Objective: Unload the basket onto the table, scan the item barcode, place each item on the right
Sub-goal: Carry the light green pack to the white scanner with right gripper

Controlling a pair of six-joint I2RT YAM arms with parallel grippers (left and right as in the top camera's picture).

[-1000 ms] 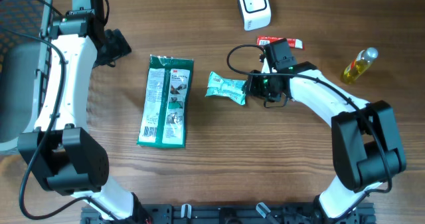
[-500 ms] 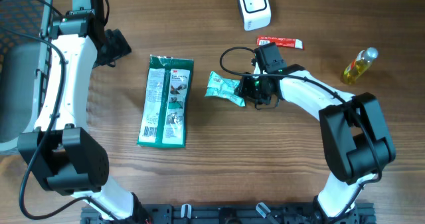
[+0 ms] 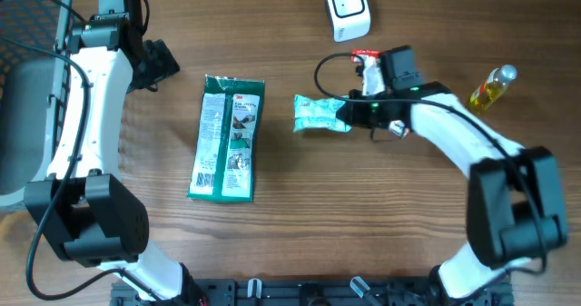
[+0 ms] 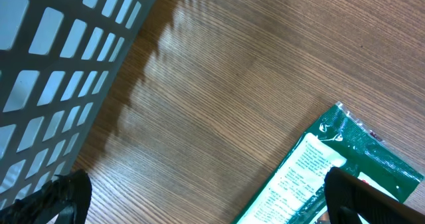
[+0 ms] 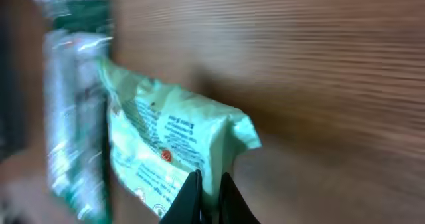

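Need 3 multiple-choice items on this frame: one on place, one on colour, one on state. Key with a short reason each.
1. In the overhead view, where is the scanner?
A. Near the top edge, up and right of the pouch
B. In the bottom left corner
C. At the far right edge, past the bottle

2. What colour is the liquid in the bottle?
A. Red
B. Yellow
C. Blue

3. What state is the right gripper in?
A. Open, with nothing in it
B. Shut on the bottle
C. Shut on the pouch

Key:
1 A: the white scanner sits at the top of the overhead view, above the pouch.
2 B: the clear bottle shows yellow contents.
3 C: the right wrist view shows both fingers pinching the pouch's edge, and the bottle stands apart at the right.
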